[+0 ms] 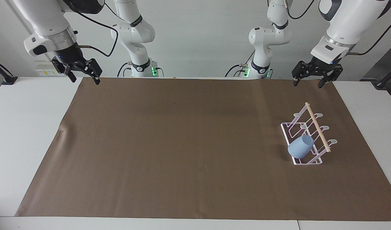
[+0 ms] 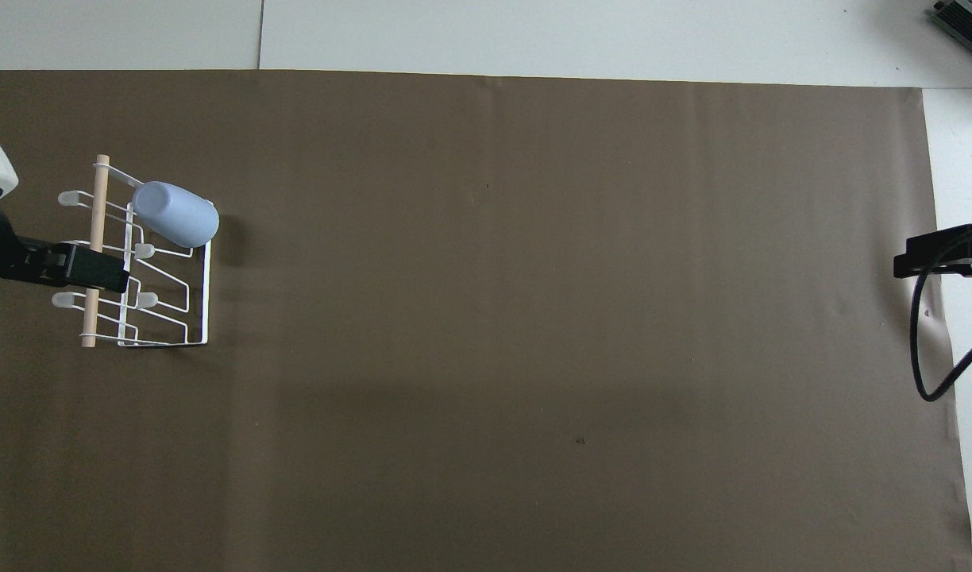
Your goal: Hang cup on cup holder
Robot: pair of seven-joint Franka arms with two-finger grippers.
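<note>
The light-blue cup [image 1: 300,146] [image 2: 175,214] hangs tilted on a wire loop of the white cup holder [image 1: 310,134] [image 2: 129,262], at the holder's end farthest from the robots. The holder, with its wooden dowel [image 1: 317,126] on top, stands on the mat toward the left arm's end of the table. My left gripper [image 1: 307,84] is open and empty, raised over the mat's edge by the robots, apart from the holder. My right gripper [image 1: 85,79] is open and empty over the mat's corner at the right arm's end.
A brown mat [image 1: 195,147] covers most of the white table [image 1: 26,127]. A black cable [image 2: 931,349] hangs from the right arm over the mat's edge.
</note>
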